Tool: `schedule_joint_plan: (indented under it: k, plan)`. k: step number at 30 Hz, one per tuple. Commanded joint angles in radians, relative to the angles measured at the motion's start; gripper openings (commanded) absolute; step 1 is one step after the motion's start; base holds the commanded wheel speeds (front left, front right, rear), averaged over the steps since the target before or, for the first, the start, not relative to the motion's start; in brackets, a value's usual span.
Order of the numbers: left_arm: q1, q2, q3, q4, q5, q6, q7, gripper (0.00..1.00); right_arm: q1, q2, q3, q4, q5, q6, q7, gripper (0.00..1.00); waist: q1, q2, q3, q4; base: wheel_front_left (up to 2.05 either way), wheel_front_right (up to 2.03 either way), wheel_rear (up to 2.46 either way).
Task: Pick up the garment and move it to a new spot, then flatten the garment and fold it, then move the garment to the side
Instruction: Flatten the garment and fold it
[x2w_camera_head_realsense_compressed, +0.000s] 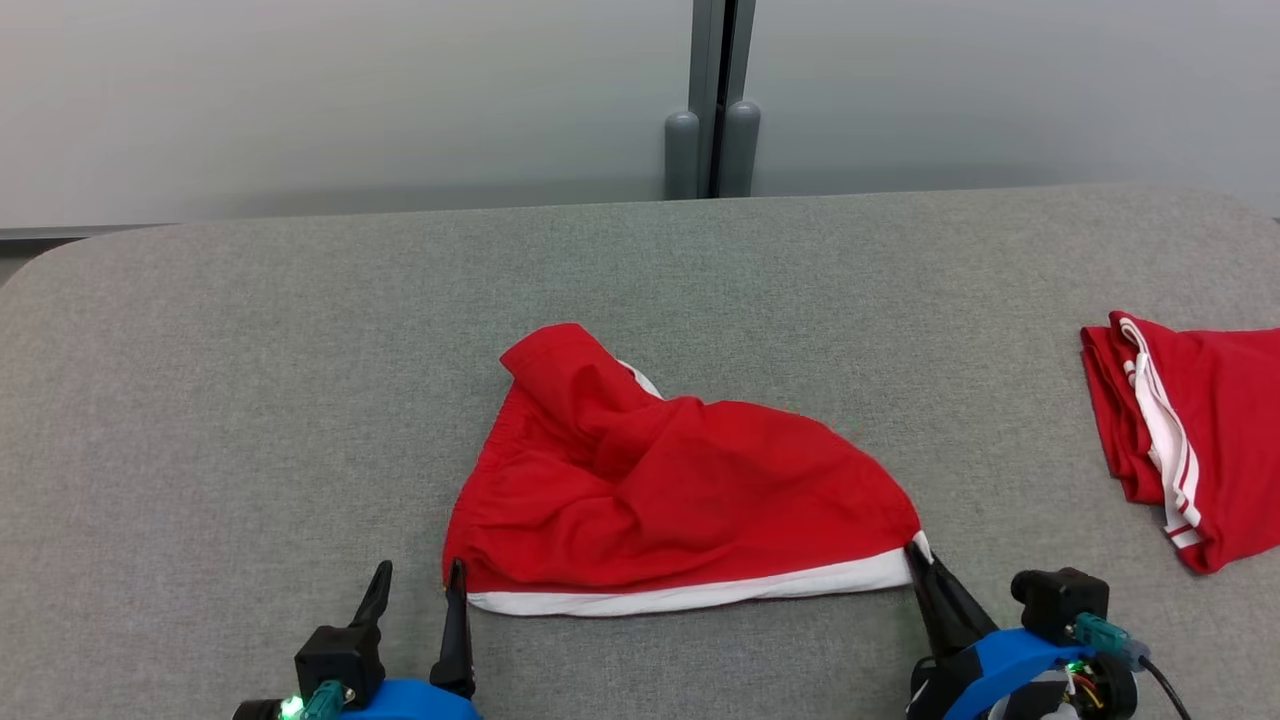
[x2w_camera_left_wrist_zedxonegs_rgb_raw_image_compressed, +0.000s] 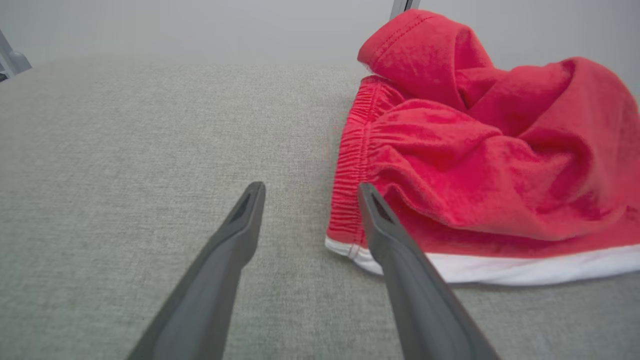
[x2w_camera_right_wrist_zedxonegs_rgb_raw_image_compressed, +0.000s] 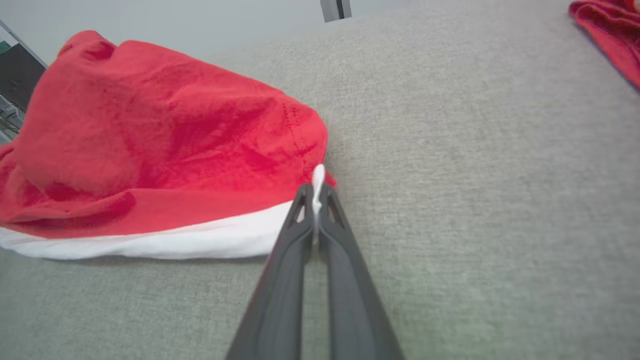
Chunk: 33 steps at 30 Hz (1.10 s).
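My right claw (x2w_camera_right_wrist_zedxonegs_rgb_raw_image_compressed: 316, 190) pinches the white hem corner of the red shorts (x2w_camera_head_realsense_compressed: 650, 490) crumpled on the grey surface (x2w_camera_head_realsense_compressed: 220, 400); my left claw (x2w_camera_head_realsense_compressed: 420, 568) gapes wide at the opposite corner, perhaps touching cloth, placed, I judge, for an even lift.

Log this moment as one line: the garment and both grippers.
garment: crumpled on table | right gripper: shut on garment's white-hemmed corner | left gripper: open at garment's other hem corner | lift: not yet

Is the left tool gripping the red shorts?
No, the left tool stands wide open at the waistband corner of the shorts, with no cloth pinched in it.
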Motion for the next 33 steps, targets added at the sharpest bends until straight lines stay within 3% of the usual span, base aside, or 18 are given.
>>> schedule_joint_plan:
  k: [1, 9, 14, 21, 33]
  plan:
    - [-0.001, -0.001, -0.007, 0.003, -0.002, -0.012, -0.002, 1.00, 0.002, -0.006, -0.022, -0.005, -0.016, 0.000, -0.001, 0.00, 0.0000, 0.0000, 0.000, -0.001, 0.00, 0.00, 0.00]
    - [-0.004, -0.001, -0.064, 0.048, -0.059, -0.100, -0.002, 1.00, -0.002, 0.009, -0.099, -0.003, -0.071, 0.000, -0.001, 0.00, 0.0000, 0.0000, 0.005, -0.005, 0.00, 0.00, 0.00]
    - [-0.017, -0.001, -0.093, 0.088, -0.087, -0.130, -0.002, 1.00, -0.018, 0.013, -0.126, 0.004, -0.089, 0.000, -0.001, 0.00, 0.0000, 0.0000, 0.012, -0.011, 0.00, 0.00, 0.00]
    - [-0.037, 0.000, -0.146, 0.080, -0.114, -0.139, -0.002, 1.00, -0.033, 0.014, -0.137, 0.007, -0.104, 0.000, -0.001, 0.00, 0.0000, 0.0000, 0.023, -0.020, 0.00, 0.00, 0.00]
    - [-0.040, 0.088, -0.288, 0.034, -0.209, -0.136, -0.002, 1.00, -0.039, 0.005, -0.146, 0.013, -0.114, 0.000, -0.001, 0.00, 0.0000, 0.0000, 0.030, -0.025, 0.00, 0.00, 0.00]
